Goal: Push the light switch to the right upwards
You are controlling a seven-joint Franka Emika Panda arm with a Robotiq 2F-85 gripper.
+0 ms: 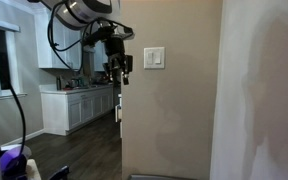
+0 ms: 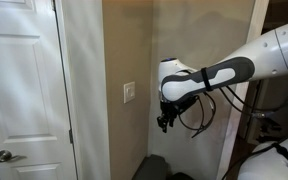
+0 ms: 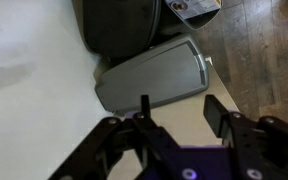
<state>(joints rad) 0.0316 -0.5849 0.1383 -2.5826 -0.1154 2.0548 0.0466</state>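
Note:
The light switch (image 1: 156,58) is a small white plate on the beige wall, and it also shows in an exterior view (image 2: 130,93). My gripper (image 1: 119,72) hangs in the air beside the wall, apart from the switch and a little lower; it also shows in an exterior view (image 2: 165,122). In the wrist view the gripper (image 3: 180,115) points down at the floor, its two dark fingers are spread open and nothing is between them. The switch is out of the wrist view.
A grey bin lid (image 3: 154,75) and a dark round object (image 3: 119,25) lie below the gripper by the wall, on wood floor (image 3: 269,60). A white door (image 2: 24,90) stands beside the switch wall. Kitchen cabinets (image 1: 79,105) are in the background.

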